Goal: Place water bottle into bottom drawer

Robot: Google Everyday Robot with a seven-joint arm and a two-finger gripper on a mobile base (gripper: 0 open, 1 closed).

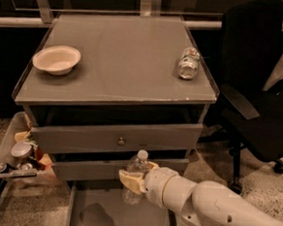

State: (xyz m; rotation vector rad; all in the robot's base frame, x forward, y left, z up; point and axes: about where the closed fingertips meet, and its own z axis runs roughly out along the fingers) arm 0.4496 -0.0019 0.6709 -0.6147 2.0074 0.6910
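Note:
The water bottle (pixel 136 175), clear with a white cap, stands upright in my gripper (pixel 133 181), whose pale fingers are shut around its middle. My white arm reaches in from the lower right. The bottle hangs in front of the middle drawer front, above the back part of the bottom drawer (pixel 95 211), a wide grey tray pulled out at the foot of the cabinet. The bottle's base is just above the tray floor; I cannot tell whether it touches.
The grey cabinet top (pixel 121 60) holds a pale bowl (pixel 57 59) at left and a silver can (pixel 188 63) lying at right. One drawer has a round knob (pixel 121 142). A black office chair (pixel 259 94) stands at right. A cluttered bin (pixel 19 157) sits at left.

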